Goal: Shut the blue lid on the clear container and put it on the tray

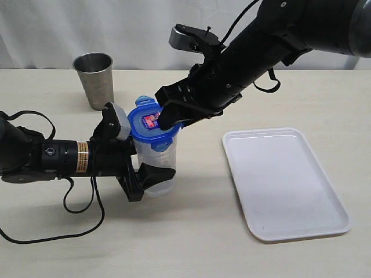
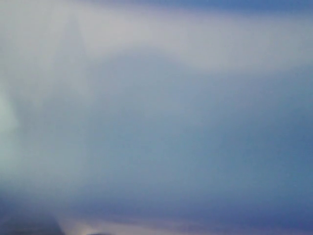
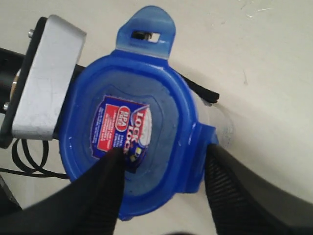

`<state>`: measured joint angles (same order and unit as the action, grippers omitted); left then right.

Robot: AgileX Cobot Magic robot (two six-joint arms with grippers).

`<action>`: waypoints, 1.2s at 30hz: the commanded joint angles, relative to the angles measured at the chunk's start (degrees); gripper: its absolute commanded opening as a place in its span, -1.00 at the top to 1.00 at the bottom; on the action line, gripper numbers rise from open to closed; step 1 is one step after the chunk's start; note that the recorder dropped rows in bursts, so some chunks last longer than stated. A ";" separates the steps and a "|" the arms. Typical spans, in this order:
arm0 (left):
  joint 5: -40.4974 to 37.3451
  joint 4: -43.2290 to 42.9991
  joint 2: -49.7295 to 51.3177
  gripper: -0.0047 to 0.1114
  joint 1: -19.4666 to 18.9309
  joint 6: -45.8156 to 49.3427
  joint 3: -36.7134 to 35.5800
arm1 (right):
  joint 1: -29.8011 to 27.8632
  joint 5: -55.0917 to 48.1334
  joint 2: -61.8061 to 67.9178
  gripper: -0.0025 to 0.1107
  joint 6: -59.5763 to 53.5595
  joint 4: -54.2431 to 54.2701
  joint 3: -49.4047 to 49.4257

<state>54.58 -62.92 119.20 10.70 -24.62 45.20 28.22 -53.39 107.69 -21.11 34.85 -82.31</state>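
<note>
The clear container [image 1: 162, 155] stands upright left of centre, and my left gripper [image 1: 152, 176] is shut on its lower body from the left. The blue lid [image 1: 151, 126] sits on its rim, sticker up, with one flap [image 3: 146, 27] sticking out at the far side. My right gripper [image 1: 178, 119] hangs open over the lid [image 3: 146, 112]. One of its fingers [image 3: 105, 191] rests on the sticker and the other stands just outside a side flap [image 3: 203, 142]. The white tray [image 1: 284, 185] lies to the right. The left wrist view is only a blue-grey blur.
A shiny steel cup [image 1: 94, 78] stands at the back left, behind the left arm. A black cable [image 1: 75, 214] loops on the table below the left arm. Bare table lies between the container and the tray.
</note>
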 commanded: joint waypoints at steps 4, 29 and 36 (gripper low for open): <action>-1.14 0.06 0.29 0.92 1.03 -0.76 0.17 | 2.43 -6.67 6.10 0.18 -6.44 9.95 2.06; -1.97 -0.91 0.29 0.92 1.03 15.62 0.17 | 2.43 -7.40 2.29 -0.08 -10.98 -1.72 -2.26; -2.43 -2.43 0.29 0.92 1.03 15.38 0.17 | 2.43 -2.70 -1.67 -0.14 -10.98 -9.41 -2.26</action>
<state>54.47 -63.61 119.08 10.63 -8.65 45.17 29.88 -58.85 106.81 -30.63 29.40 -85.22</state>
